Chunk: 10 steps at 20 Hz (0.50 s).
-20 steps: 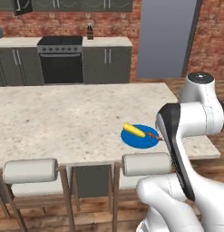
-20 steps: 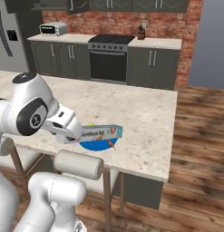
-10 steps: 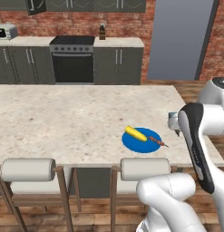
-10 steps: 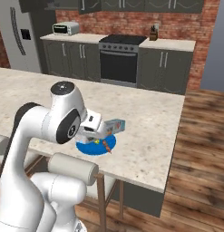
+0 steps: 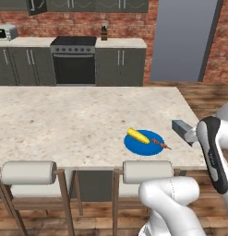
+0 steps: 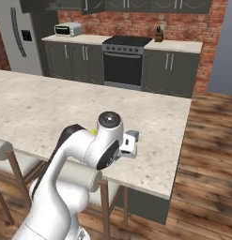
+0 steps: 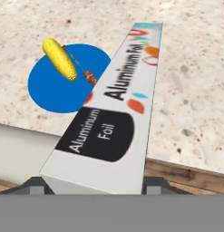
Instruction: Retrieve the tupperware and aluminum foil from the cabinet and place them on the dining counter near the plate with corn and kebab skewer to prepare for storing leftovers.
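I see my gripper [image 7: 93, 183] clamped on the aluminum foil [image 7: 117, 104], held over the dining counter [image 5: 64, 120] (right of the blue plate [image 5: 144, 142]).

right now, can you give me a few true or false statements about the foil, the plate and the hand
1. The hand holds the aluminum foil. True.
2. The corn lies on a red plate. False: the plate is blue.
3. The foil box lies flat on the dining counter, let go. False: it is held above the counter's edge, beside the plate.
4. A kebab skewer shares the plate with the corn. True.
5. The tupperware sits next to the plate. False: none shows on the counter there.
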### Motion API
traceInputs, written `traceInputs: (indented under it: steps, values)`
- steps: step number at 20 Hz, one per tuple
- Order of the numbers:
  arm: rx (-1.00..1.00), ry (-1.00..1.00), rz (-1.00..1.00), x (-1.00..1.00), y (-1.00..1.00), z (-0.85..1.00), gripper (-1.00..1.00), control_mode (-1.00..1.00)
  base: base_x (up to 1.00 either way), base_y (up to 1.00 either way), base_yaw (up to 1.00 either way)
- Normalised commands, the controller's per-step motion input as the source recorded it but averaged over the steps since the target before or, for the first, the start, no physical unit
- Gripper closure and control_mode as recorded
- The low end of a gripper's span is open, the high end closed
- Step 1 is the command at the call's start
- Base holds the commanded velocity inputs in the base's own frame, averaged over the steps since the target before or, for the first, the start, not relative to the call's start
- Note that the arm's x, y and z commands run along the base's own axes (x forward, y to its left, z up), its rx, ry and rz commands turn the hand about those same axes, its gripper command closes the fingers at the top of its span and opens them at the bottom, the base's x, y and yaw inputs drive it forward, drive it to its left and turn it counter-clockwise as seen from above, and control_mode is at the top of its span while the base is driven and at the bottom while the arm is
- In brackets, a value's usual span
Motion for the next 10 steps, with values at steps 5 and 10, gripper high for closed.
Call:
traceInputs:
  steps: [5,10]
  values:
    - [0.09,0.06,0.11,0.55,-0.77,-0.50,1.00,-1.00,0.00,0.00,0.00]
    - [0.01,0.05,0.08,0.67,-0.25,-0.54,1.00,-1.00,0.00,0.00,0.00]
